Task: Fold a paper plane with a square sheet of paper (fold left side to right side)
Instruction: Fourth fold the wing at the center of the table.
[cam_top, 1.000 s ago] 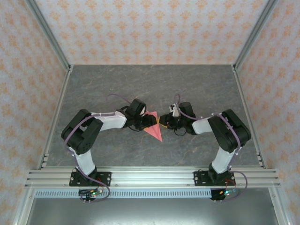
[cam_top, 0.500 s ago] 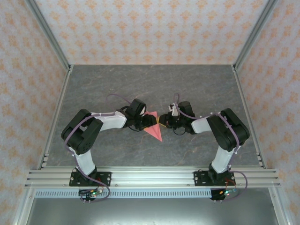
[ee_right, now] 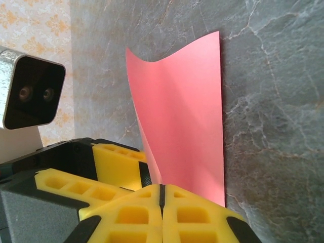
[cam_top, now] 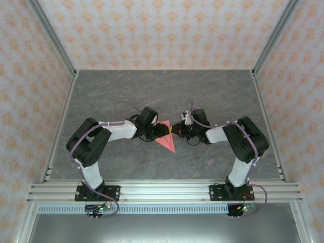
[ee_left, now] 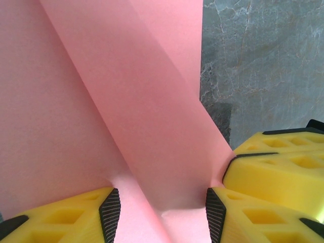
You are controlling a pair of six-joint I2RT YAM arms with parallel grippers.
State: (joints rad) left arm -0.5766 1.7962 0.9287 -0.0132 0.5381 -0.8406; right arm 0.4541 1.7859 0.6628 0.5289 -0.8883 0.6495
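The left jaws stand open, their black pads [ee_left: 110,212] planted either side of a raised band of the pink paper sheet [ee_left: 101,101], straddling it without squeezing. From the top camera I see them over the sheet, out in the middle of the bench [cam_top: 152,91]. The sheet [cam_top: 166,139] lies between my two arms as a creased triangle with its long point aimed back toward the arm bases, and the right wrist camera shows one flap [ee_right: 177,111] lifted off the grey marbled surface and curling. The right jaws are closed, yellow fingers [ee_right: 192,212] meeting on a single seam. The lifted edge runs straight into that seam, so I judge they have the flap pinched. In the left wrist view those same fingers [ee_left: 283,167] sit at the paper's right edge, just beside my left pad. I read this as the fold-over itself, with the crease not yet pressed. To do it well, I would use the left side as the anchor, bearing down on the flat layer along the intended fold line so nothing slides. I would carry the pinched flap in a low arc rather than pull outward, since paper this thin will likely buckle or tear. I would match the edges before letting go, then flatten from the crease outward. The two sets of jaws are nearly touching, so I would move one arm at a time.
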